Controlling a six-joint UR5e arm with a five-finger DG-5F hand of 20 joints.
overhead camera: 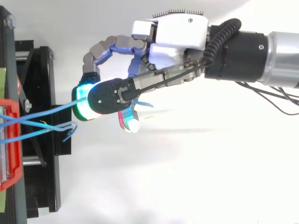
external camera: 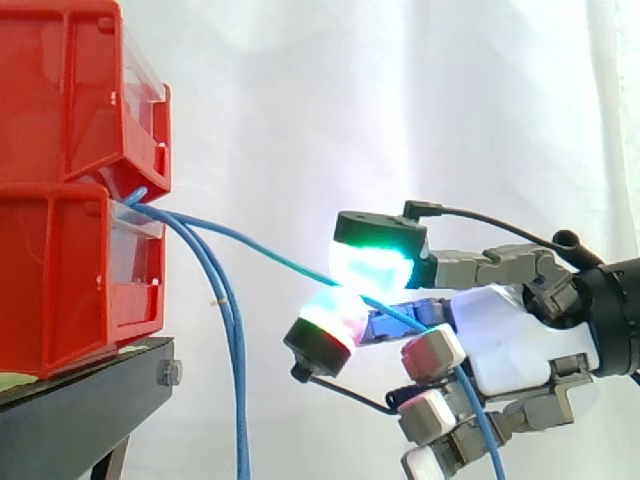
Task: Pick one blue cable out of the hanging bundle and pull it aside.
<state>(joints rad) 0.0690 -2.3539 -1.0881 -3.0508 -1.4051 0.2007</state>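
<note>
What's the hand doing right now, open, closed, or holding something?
Hand: shut on one blue cable, pinched between two glowing fingertips and held apart from the hanging bundle.

The hand point(external camera: 510, 340) lay level, its green-glowing fingertips point(external camera: 372, 262) pinched on a blue cable point(external camera: 250, 244), remaining fingers curled below them.

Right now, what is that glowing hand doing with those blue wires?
The robot's hand has pinched one blue cable between its glowing fingertips. That cable stretches from the red bins across to the hand, held apart from the other blue cables, which hang down next to the black stand.
</note>
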